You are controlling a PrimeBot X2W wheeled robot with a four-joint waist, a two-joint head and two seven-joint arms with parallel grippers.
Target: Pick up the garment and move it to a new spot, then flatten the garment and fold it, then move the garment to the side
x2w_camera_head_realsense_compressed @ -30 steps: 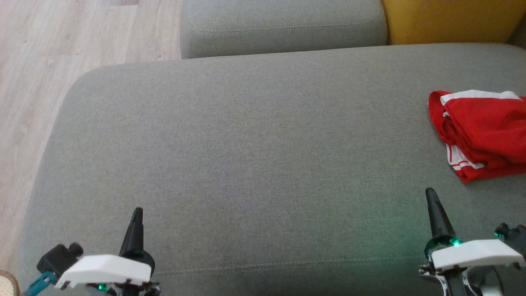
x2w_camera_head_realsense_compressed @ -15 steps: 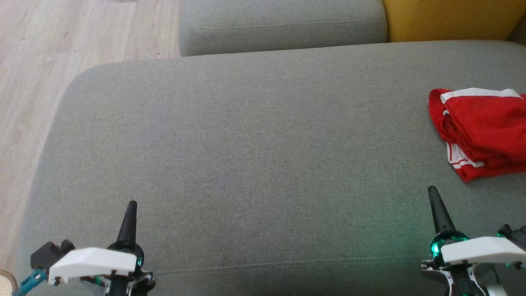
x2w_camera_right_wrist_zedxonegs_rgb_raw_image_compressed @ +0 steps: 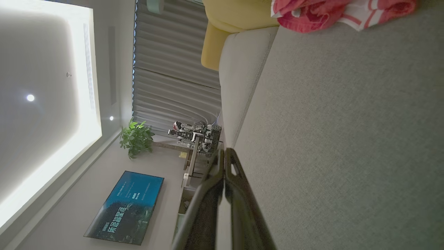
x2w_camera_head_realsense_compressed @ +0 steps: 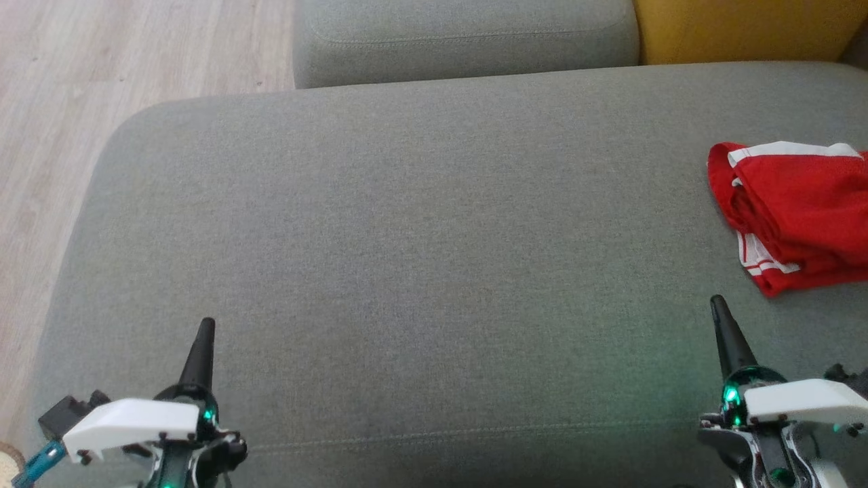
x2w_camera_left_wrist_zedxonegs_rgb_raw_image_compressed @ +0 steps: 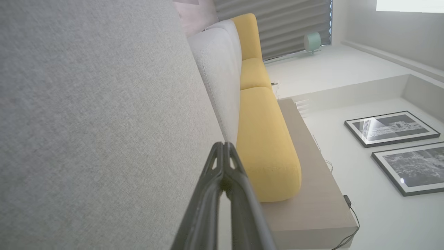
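Red shorts (x2w_camera_head_realsense_compressed: pixel 797 213) lay folded, far right on sofa cushion (x2w_camera_head_realsense_compressed: pixel 407 237). Left gripper (x2w_camera_head_realsense_compressed: pixel 205 327) and right gripper (x2w_camera_head_realsense_compressed: pixel 717 305) had drifted apart, closed, empty; task looked finished.

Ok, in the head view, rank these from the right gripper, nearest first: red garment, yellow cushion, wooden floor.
From the right gripper:
1. Red garment, just ahead and to its right on the grey sofa seat.
2. Yellow cushion, beyond the garment at the far right corner.
3. Wooden floor, far across on the left.
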